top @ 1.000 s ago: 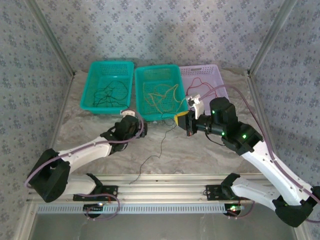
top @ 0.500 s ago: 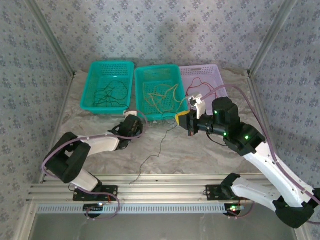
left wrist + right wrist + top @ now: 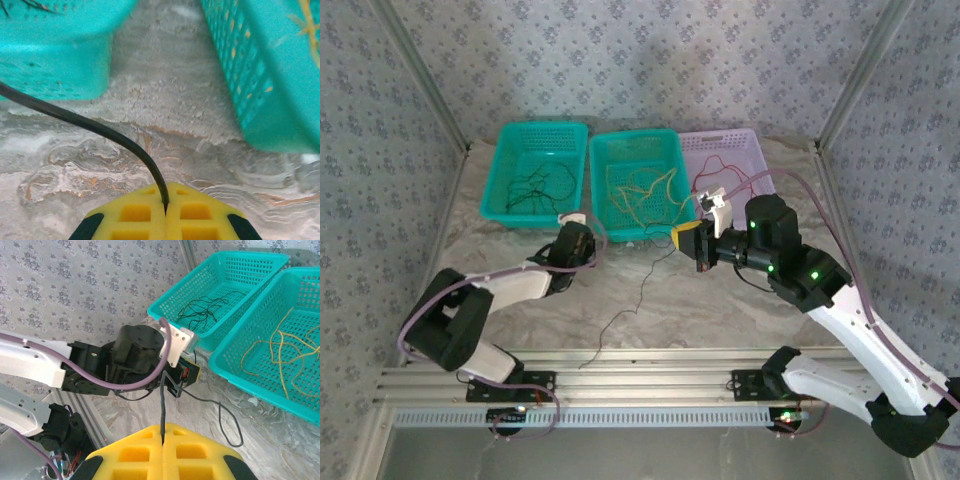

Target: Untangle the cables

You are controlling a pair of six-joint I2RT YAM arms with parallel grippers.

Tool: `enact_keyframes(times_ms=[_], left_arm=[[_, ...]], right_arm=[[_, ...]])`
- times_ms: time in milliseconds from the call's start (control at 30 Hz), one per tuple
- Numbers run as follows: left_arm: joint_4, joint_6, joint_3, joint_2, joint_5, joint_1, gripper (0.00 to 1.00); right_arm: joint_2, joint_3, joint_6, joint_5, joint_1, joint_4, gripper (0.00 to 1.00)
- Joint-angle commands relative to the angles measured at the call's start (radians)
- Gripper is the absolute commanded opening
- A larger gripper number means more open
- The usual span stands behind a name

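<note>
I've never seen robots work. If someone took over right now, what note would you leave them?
Left gripper: shut on a thin black cable. Right gripper: shut on a black cable, perhaps the same one; its slack trails over the marbled table.
Left teal plastic basket holds black cables, middle teal basket yellow cables, lilac basket red cables.
Done: most cables look sorted by colour. To do: probably drop the held cable into the left basket.

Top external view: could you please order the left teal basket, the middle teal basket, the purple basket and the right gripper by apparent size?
1. Left teal basket and middle teal basket: look alike, unranked.
2. Purple basket: seems similar, but the right arm hides part, so unsure.
3. Right gripper: clearly smallest.
</note>
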Motion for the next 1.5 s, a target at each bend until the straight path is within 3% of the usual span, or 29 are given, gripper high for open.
enact_keyframes(times_ms=[0, 267, 467, 733, 933, 1100, 1200, 1233, 1333, 1467], left_arm=[[-0.052, -0.024, 0.031, -0.125, 0.003, -0.001, 0.00], [-0.262, -0.055, 0.145, -0.346, 0.030, 0.020, 0.00], [-0.415, -0.099, 0.333, -0.332, 0.152, 0.157, 0.00], [-0.457, -0.149, 0.557, -0.137, 0.352, 0.401, 0.00], [-0.441, -0.136, 0.683, 0.059, 0.434, 0.486, 0.00], [-0.447, -0.126, 0.764, 0.198, 0.465, 0.502, 0.17], [-0.475, -0.112, 0.817, 0.267, 0.499, 0.502, 0.24], [-0.477, -0.112, 0.823, 0.279, 0.504, 0.501, 0.29], [-0.476, -0.110, 0.829, 0.287, 0.527, 0.502, 0.58], [-0.459, -0.125, 0.795, 0.214, 0.560, 0.499, 0.79]], right_arm=[[-0.016, 0.039, -0.005, -0.007, -0.004, 0.011, 0.00], [0.020, 0.093, 0.012, -0.014, -0.004, 0.023, 0.00], [0.093, 0.199, 0.003, -0.011, -0.001, 0.014, 0.00], [0.258, 0.475, -0.026, -0.026, 0.016, -0.043, 0.00], [0.420, 0.773, -0.055, -0.031, 0.030, -0.133, 0.00], [0.586, 1.066, -0.063, -0.077, 0.033, -0.209, 0.00], [0.747, 1.342, -0.065, -0.109, 0.026, -0.308, 0.00], [0.809, 1.446, -0.061, -0.128, 0.021, -0.336, 0.00], [0.938, 1.623, 0.023, -0.195, -0.031, -0.303, 0.00], [0.996, 1.588, 0.221, -0.319, -0.133, -0.091, 0.00]])
